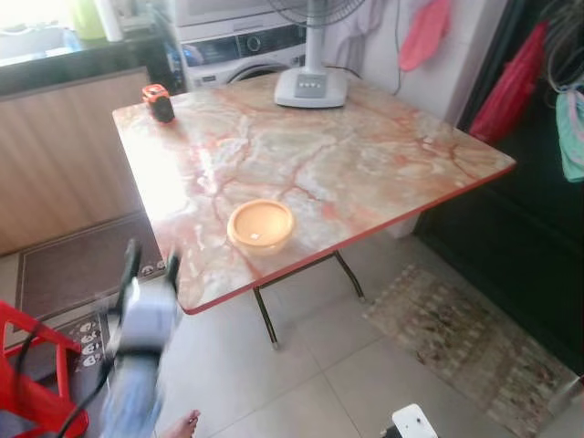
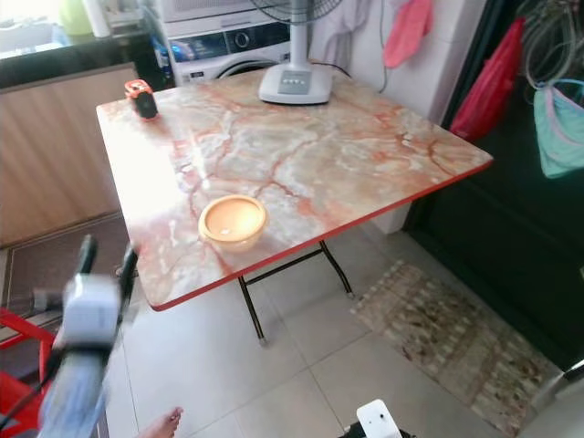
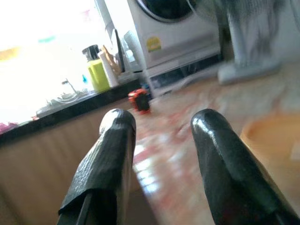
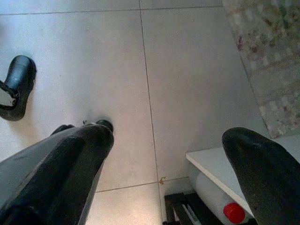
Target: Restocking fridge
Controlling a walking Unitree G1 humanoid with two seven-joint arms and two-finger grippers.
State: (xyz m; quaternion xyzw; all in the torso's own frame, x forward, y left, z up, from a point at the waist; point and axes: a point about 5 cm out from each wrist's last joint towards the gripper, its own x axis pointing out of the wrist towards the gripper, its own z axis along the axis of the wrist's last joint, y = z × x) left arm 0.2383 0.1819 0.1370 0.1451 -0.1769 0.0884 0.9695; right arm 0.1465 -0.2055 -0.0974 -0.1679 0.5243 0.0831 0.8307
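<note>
Left eye view: I see my left gripper (image 1: 146, 260) raised near the table's near-left corner, its two fingers spread apart with nothing between them. The left wrist view confirms this: both fingers (image 3: 108, 154) stand parted, aimed along the tabletop. My right gripper (image 4: 164, 154) hangs low over the tiled floor (image 4: 187, 70), fingers wide and empty; a white unit with a red cap (image 4: 233, 212) sits just beneath it.

Task item location: the only likely item on the marble-pattern table (image 1: 365, 155) is the orange bowl (image 1: 261, 225), near the front edge and apart from the left gripper. I cannot tell whether it holds anything beyond a small pale spot. No fridge can be identified; the dark surface at far right (image 1: 511, 228) may be one, but the view is too poor to confirm.

Hazards:
- The bowl sits close to the table edge. A sideways contact from the left arm could push it off.
- The left arm appears motion-blurred; a fast approach risks striking the table rim.
- A person's bare foot (image 1: 180, 425) is on the floor beside the left arm, and a red frame (image 1: 27, 365) stands at the left. Either could be struck when I step or swing.

Farther back: an orange-black tape measure (image 1: 159, 101), a fan base (image 1: 310, 87), a washing machine (image 1: 242, 50), and hanging cloths (image 1: 424, 32). The rug (image 1: 465, 338) lies in the path rightward.
</note>
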